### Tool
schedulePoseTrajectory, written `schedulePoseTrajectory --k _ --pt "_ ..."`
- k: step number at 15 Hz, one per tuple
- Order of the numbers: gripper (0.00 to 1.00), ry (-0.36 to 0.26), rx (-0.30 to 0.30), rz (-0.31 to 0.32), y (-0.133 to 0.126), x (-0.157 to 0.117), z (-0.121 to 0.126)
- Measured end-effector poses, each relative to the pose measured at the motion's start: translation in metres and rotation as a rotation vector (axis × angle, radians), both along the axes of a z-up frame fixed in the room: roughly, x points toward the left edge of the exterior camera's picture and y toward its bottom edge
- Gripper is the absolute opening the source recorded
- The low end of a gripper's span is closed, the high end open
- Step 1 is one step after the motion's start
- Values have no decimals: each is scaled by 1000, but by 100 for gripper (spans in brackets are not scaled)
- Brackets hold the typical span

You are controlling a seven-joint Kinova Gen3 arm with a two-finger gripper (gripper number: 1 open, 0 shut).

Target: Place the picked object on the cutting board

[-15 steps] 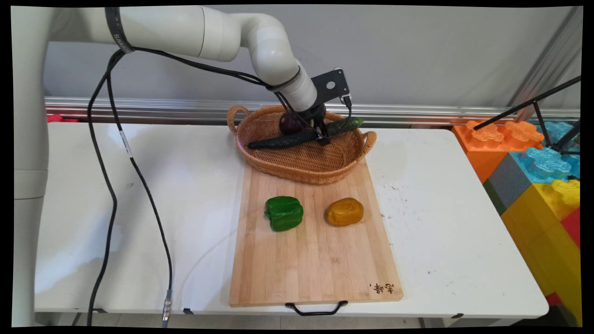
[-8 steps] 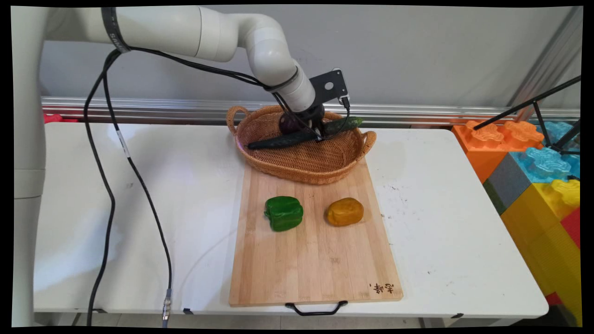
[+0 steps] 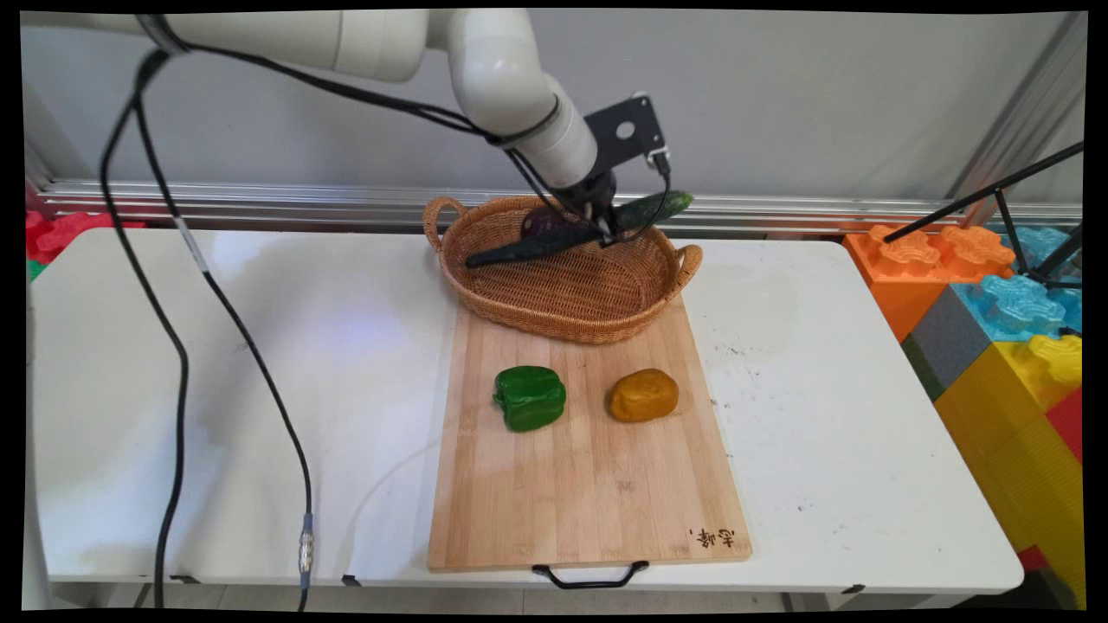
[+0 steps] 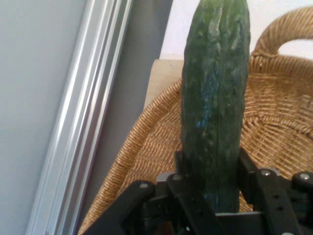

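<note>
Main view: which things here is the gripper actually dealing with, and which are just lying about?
In play:
- gripper, shut on the cucumber
- cucumber, held up over the basket
- wicker basket, below it

Lying about:
- purple vegetable in the basket, partly hidden
- green bell pepper and orange-brown lump on the cutting board
- toy blocks beside the table

The cutting board [image 3: 589, 484] bears burnt-in characters, too small to read.

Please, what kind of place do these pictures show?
Probably a robotics lab set up as a mock kitchen: a gripper holds a cucumber over a wicker basket, a cutting board lies on the white table, and giant toy bricks stand alongside.
</note>
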State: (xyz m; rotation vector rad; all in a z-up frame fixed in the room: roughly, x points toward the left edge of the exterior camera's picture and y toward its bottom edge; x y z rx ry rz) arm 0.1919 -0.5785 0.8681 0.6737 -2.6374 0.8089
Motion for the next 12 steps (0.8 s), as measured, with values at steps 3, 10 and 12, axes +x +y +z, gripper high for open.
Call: schedulePoseTrajectory --k 3,10,12 --pt "0 -4 -9 -2 21 -12 26" --pt "0 8 118 -59 101 -54 74" --pt "0 11 174 -70 124 -62 79"
